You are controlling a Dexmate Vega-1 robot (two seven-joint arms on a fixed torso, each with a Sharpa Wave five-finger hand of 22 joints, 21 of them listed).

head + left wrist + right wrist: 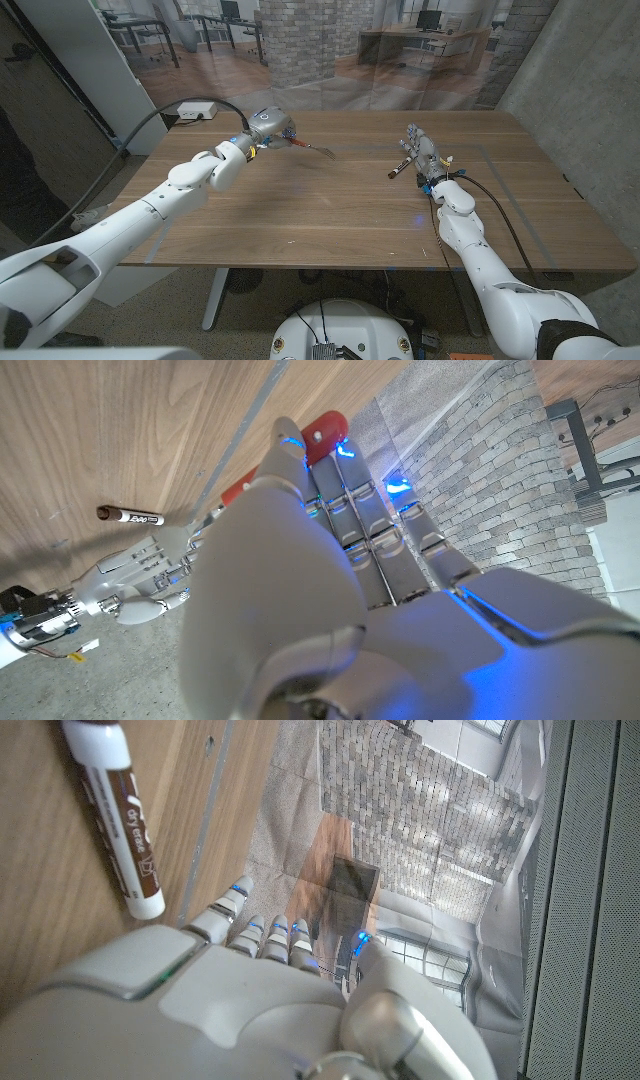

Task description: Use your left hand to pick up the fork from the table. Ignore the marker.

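My left hand (264, 127) grips the fork (312, 149) by its red handle, above the table's far left part. The metal tines point toward the table's middle and hang a little above the wood. In the left wrist view the red handle (324, 434) pokes out past the curled fingers of the left hand (330, 570). The brown marker (399, 166) lies on the table at the right, close beside my right hand (424, 154), which stands open with its fingers pointing forward and holds nothing. The marker (124, 818) also lies just beyond the right hand (250, 1000) in the right wrist view.
A white box (196, 110) with a thick black cable sits at the table's (330, 220) far left corner, just behind my left hand. The left wrist view shows the marker (130, 516) and the right hand (140, 575) across the table.
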